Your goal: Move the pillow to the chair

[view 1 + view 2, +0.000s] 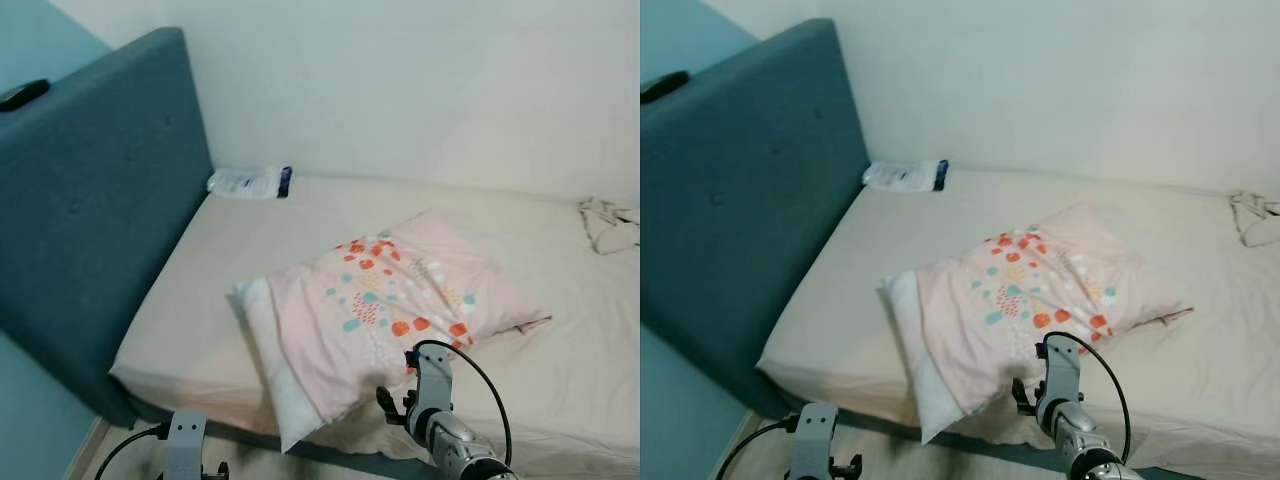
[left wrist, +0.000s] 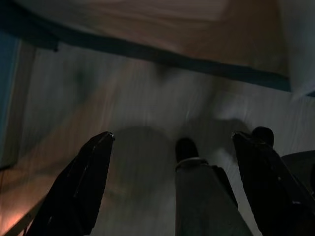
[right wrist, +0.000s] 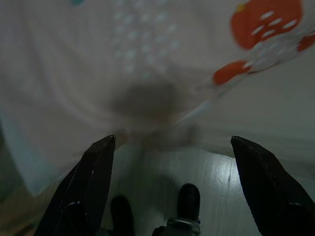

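Note:
A pink pillow (image 1: 395, 310) with orange and teal spots lies on the cream bed (image 1: 250, 260), its white inner corner hanging over the near edge. My right arm reaches up beside the pillow's near edge. Its right gripper (image 3: 172, 147) is open, and the pillow's printed top side fills the space just ahead of the fingers. My left gripper (image 2: 172, 147) is open too, hanging low over the wooden floor (image 2: 147, 108) by the bed's dark base. No chair is in sight.
A tall teal headboard (image 1: 90, 190) rises at the left with a dark remote (image 1: 22, 95) on top. A white packet (image 1: 248, 182) lies against the far wall. A crumpled cloth (image 1: 608, 222) sits at the bed's right edge.

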